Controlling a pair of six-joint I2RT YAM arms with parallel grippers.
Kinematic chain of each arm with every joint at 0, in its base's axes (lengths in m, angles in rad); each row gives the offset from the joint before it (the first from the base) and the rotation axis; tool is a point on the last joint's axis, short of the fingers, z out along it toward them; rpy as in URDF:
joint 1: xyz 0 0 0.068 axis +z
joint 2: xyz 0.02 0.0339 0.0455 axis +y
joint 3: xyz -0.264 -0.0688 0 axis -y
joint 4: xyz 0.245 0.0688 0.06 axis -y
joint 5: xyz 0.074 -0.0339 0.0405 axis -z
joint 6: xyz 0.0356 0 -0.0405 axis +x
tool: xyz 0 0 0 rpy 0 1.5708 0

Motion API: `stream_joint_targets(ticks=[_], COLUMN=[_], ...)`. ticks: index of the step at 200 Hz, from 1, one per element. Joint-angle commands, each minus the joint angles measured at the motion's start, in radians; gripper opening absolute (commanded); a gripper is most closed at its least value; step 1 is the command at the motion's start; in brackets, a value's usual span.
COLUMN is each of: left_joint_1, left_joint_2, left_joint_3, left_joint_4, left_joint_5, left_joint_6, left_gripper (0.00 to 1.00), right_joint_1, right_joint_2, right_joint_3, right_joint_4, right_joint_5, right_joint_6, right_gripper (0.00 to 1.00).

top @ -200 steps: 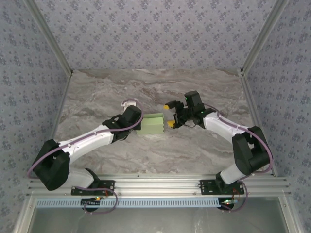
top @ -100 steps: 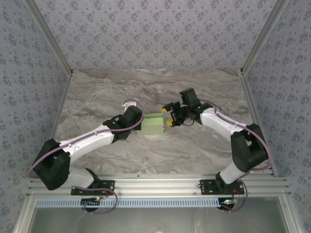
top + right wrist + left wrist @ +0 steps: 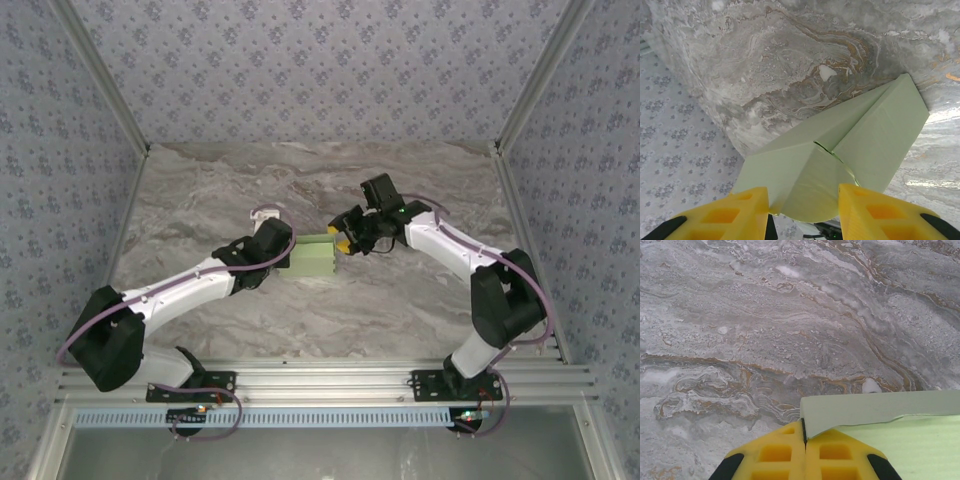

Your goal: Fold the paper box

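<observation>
The left pincer (image 3: 804, 434) is pressed together, its two yellow fingers (image 3: 775, 455) meeting flat with no gap, and it is clamped on the near corner of the paper box (image 3: 890, 430). A thin edge of the pale green card runs up out of the seam between the fingers. From that grip, a raised flap of the box stretches off to the right above the flat panel.

The right pincer (image 3: 802, 194) stands partly apart, one yellow finger on each side of the box's other end. A rounded tab of the card sits in the gap between them. The right-hand finger overlaps the edge of the tab, and the left-hand finger overlaps the card's left panel. Whether either one is pressing on it cannot be told.

In the top view the box lies near the middle of the grey marbled tabletop (image 3: 300, 190), directly between the two pincers. Its long axis runs roughly left to right, from one pincer to the other. The left end points at the left wrist and the right end at the right pincer. In the right wrist view, two long panels meet along a raised crease running the length of the box.
</observation>
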Motion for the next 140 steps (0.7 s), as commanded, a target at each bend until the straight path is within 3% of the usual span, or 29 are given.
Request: stream_joint_targets(ticks=[1,125,134,140], left_joint_1=[-0.009,-0.015,-0.015,-0.015], left_joint_2=[0.028,0.029,0.03,0.03], left_joint_3=[-0.002,-0.009,-0.009,-0.009], left_joint_4=[-0.085,-0.081,-0.08,-0.08], left_joint_5=[0.014,0.006,0.005,0.005], left_joint_6=[-0.011,-0.015,-0.015,-0.015], left_gripper=[0.05,0.04,0.05,0.04], right_joint_1=[0.018,0.033,0.035,0.034], right_joint_2=[0.015,0.027,0.029,0.031], right_joint_3=[0.035,0.033,0.034,0.035], right_joint_4=[-0.058,-0.056,-0.061,-0.064], right_joint_5=[0.009,0.008,0.005,0.005], right_joint_6=[-0.036,-0.005,0.006,0.012], right_gripper=[0.41,0.34,0.22,0.21])
